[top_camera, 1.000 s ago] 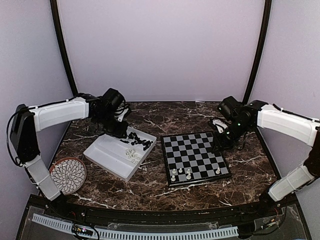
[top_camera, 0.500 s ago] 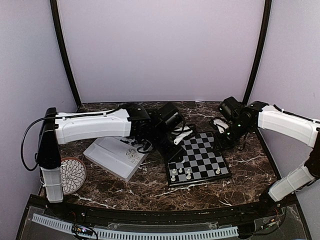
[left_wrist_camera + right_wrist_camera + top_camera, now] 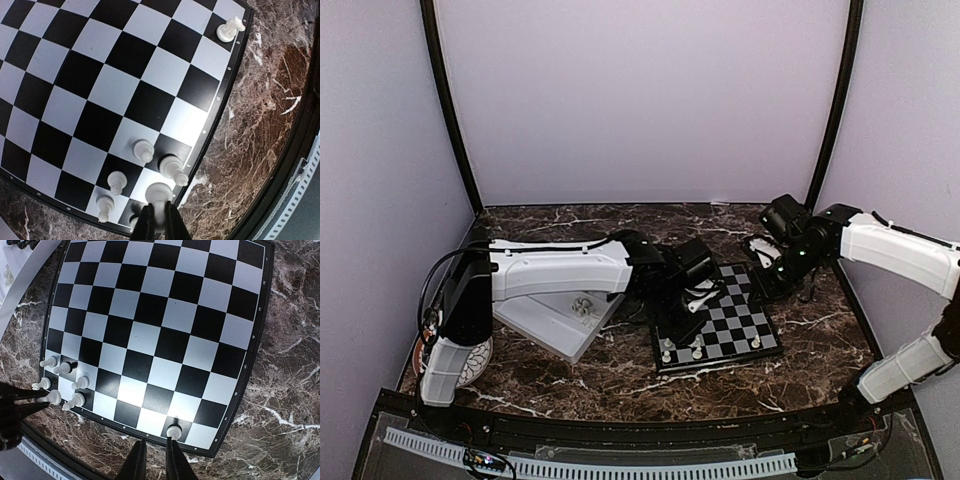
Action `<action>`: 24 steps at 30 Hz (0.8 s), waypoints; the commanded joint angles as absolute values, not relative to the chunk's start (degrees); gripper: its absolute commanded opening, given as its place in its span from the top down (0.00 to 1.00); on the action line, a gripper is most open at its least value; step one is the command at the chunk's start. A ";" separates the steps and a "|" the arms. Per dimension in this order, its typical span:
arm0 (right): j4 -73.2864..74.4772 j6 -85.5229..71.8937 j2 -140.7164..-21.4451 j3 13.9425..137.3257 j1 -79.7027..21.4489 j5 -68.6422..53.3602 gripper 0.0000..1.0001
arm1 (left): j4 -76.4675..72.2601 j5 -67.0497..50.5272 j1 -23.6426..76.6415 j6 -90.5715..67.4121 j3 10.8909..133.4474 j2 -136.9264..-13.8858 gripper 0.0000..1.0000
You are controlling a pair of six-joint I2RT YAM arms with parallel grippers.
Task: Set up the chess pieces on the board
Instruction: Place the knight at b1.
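The left gripper [image 3: 159, 220] pinches a white piece [image 3: 160, 191] above the board [image 3: 125, 80], by its corner cluster; long axis along the fingers, wide base pointing boardward; the right gripper [image 3: 152, 460] is slightly parted, empty.

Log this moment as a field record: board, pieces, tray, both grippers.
board: flat on the marble table, mostly bare
standing pieces: white, clustered at the near left corner
lone piece: white, on the near edge towards the right
left gripper: shut on a white piece at that cluster
right gripper: slightly open, empty, by the board's far right edge
tray: left of the board, white pieces inside
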State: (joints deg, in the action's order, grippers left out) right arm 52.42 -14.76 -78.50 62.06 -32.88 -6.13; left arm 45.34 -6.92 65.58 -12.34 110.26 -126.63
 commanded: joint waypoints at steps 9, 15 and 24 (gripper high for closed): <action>51.55 -13.21 -77.69 60.82 -32.62 -5.88 0.84 | 50.99 -5.23 66.36 -17.41 111.25 -127.14 1.00; 51.37 -13.10 -77.74 60.56 -32.65 -6.15 0.84 | 50.07 -6.86 66.36 -17.01 110.70 -127.58 1.00; 51.64 -13.18 -77.53 60.43 -32.63 -6.14 0.84 | 49.95 -7.54 66.36 -18.19 110.29 -129.37 1.00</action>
State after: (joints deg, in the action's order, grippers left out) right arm 52.29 -13.74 -78.39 60.93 -32.88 -6.17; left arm 49.36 -7.07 65.91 -17.30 110.67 -128.97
